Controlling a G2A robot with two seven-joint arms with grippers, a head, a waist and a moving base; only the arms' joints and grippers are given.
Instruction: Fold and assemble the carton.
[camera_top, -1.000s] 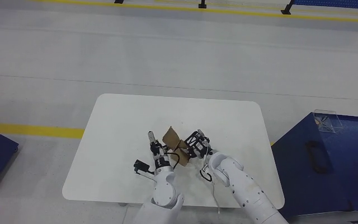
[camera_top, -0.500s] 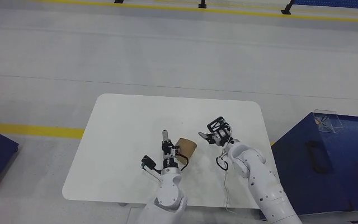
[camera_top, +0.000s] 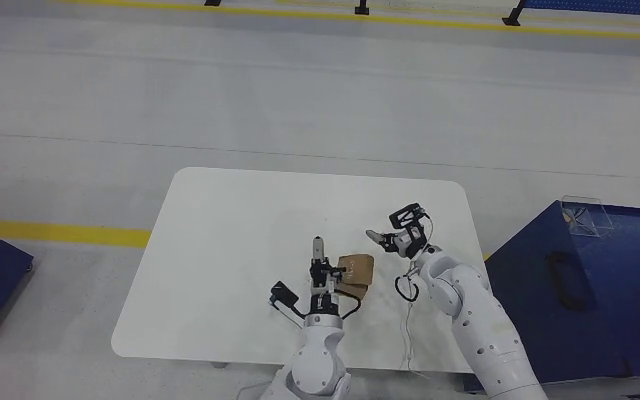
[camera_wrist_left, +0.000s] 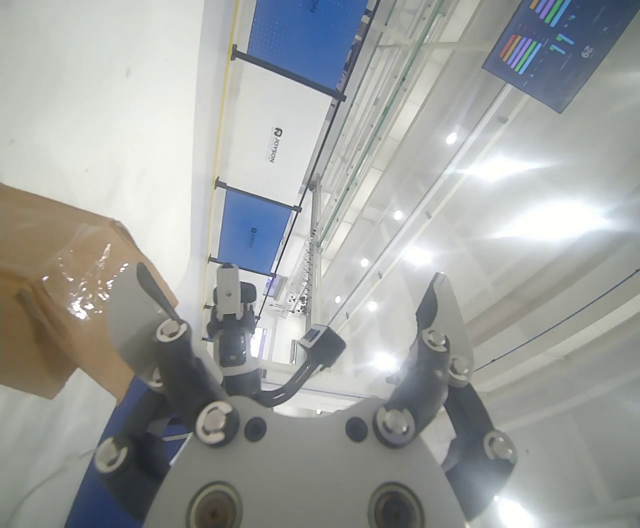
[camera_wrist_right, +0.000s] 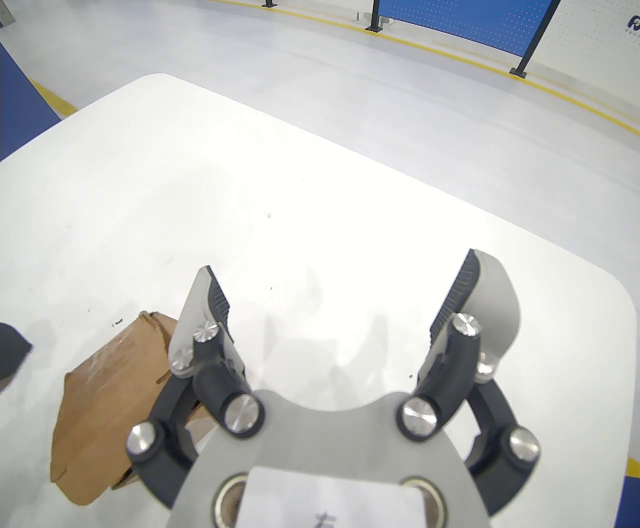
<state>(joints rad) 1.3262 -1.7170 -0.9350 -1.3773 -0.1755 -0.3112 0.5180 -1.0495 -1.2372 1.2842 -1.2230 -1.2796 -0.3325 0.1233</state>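
The carton (camera_top: 353, 272) is a small brown cardboard box with clear tape on it, lying on the white table (camera_top: 230, 230) near the front middle. My left gripper (camera_top: 318, 258) stands right beside it, open; in the left wrist view the carton (camera_wrist_left: 55, 300) sits just outside one finger (camera_wrist_left: 135, 300), with nothing between the left gripper's (camera_wrist_left: 290, 275) fingers. My right gripper (camera_top: 400, 232) hovers open a short way beyond the box. In the right wrist view the right gripper (camera_wrist_right: 340, 265) holds nothing and the carton (camera_wrist_right: 110, 400) lies below and beside it.
A blue cabinet (camera_top: 560, 290) stands off the table's right side with a clear plastic holder (camera_top: 585, 214) on top. The table's left and far parts are bare white surface. Grey floor with yellow lines surrounds the table.
The carton went from open flaps between both grippers to a closed box on the table, shifted right. The right gripper drew away; the left arm moved right.
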